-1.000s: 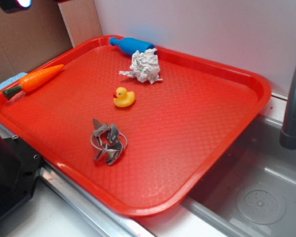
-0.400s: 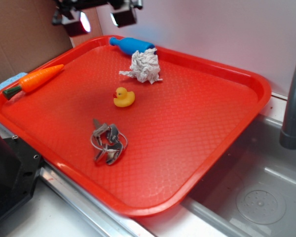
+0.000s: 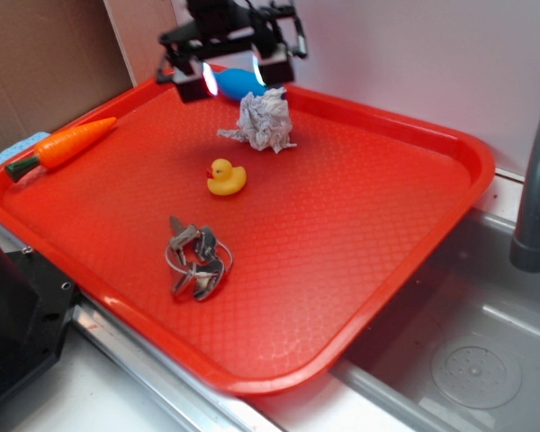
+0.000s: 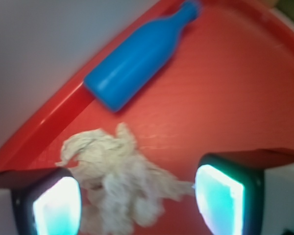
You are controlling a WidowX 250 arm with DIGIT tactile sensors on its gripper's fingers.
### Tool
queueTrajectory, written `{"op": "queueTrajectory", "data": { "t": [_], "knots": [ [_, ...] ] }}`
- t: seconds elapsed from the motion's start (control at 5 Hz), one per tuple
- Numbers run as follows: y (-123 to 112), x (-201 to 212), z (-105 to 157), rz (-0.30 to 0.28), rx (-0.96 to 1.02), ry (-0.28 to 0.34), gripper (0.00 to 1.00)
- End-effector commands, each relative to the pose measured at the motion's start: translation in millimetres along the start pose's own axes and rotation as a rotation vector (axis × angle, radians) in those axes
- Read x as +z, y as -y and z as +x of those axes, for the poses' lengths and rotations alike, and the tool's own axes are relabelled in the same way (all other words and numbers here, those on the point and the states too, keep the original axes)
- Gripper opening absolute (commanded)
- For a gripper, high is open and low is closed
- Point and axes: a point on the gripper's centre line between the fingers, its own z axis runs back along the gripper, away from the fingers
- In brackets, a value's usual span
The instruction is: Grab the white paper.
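Pincer (image 3: pixel 238 79) apart over white paper (image 3: pixel 265 120) in red tray (image 3: pixel 450 144), beside blue bottle (image 4: pixel 137 55).

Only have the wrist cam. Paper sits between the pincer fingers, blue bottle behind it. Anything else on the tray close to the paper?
Observer: Yes. A yellow duck sits on the tray just in front of the white paper, with a clear gap between them.
Operator: Is the pincer down at tray level yet?
Observer: No. In the exterior view the pincer hangs open above the tray, over the paper's far side, and is not touching the paper.
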Motion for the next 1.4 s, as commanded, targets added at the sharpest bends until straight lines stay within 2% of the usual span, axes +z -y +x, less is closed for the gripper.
{"op": "queueTrajectory", "data": {
  "t": [0.0, 0.2, 0.4, 0.6, 0.8, 1.0, 1.2],
  "knots": [
    [13.9, -24.4, 11.5, -0.015, -0.054, 0.005, 1.00],
    [10.5, -28.5, 10.2, -0.019, -0.023, 0.003, 0.00],
    [7.2, -23.2, 10.4, -0.031, -0.008, -0.009, 0.00],
    [6.0, 2.9, 9.5, 0.004, -0.150, -0.033, 0.00],
    [2.6, 48.9, 1.0, -0.028, -0.395, -0.089, 0.00],
    [-7.4, 88.5, -7.2, -0.090, -0.632, -0.165, 0.00],
    [-24.5, 123.6, -13.3, -0.149, -0.661, -0.213, 0.00]
  ]
}}
